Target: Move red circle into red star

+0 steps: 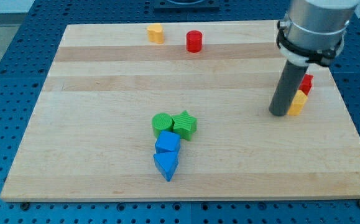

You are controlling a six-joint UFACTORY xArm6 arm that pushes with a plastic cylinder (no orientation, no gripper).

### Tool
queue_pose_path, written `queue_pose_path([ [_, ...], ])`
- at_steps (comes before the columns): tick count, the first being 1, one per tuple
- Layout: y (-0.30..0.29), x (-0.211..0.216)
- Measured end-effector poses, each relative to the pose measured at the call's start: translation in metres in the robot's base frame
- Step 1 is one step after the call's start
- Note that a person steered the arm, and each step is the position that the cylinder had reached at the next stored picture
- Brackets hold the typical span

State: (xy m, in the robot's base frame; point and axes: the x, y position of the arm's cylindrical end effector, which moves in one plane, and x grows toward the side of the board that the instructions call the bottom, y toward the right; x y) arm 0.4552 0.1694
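The red circle (194,41) stands near the view's top, left of centre-right, on the wooden board (105,93). The red star (306,83) is at the view's right, partly hidden behind my rod. My tip (279,113) rests on the board just left of a yellow block (298,103), which touches the red star from below. The tip is far to the right of and below the red circle.
A yellow block (155,32) sits left of the red circle at the top. In the lower middle a green circle (162,124), a green star (184,124), a blue block (167,143) and a blue triangle (166,165) are clustered together.
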Motion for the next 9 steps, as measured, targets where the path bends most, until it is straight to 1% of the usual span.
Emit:
queue_pose_path([
  [1,0.000,-0.004],
  [2,-0.017,-0.009],
  [3,-0.068,-0.069],
  [4,-0.065,-0.156],
  [5,-0.096,-0.217],
  [6,-0.167,-0.258],
  [7,-0.212,-0.253],
  [9,-0.182,-0.218],
])
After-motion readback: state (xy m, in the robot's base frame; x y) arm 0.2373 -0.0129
